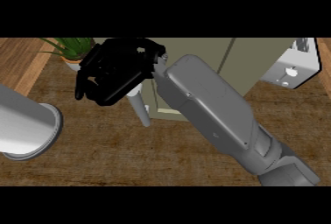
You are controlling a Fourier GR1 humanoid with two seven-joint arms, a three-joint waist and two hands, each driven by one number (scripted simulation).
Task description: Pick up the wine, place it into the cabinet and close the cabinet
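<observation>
Olive-green cabinet [194,50] at the far edge of the wooden counter [129,153]; a separate white appliance, like a toaster, to the right, lever and knob showing. No wine bottle can be made out anywhere on the counter. It may be inside the cabinet already or hidden behind the arm; cannot say which.

Right hand [113,74] sits at the left front of the cabinet, fingers curled in. Just below it a slim grey bar [139,109] slants down, likely a door handle or door edge. The hand overlaps the bar's top, but whether the fingers are wrapped round it or merely bunched in front is not resolvable. The grey forearm [213,113] runs diagonally from lower right and covers the cabinet's lower opening.

Left hand: not visible. A large white-grey cylindrical object stands at the left edge.

Potted plant [71,50] stands just left of the cabinet, close beside the right hand.

Judgement: the step in hand looks like door closing. To do it well, keep contact on the bar or door edge, swing along the hinge arc rather than pushing straight in, and keep clear of the plant.
</observation>
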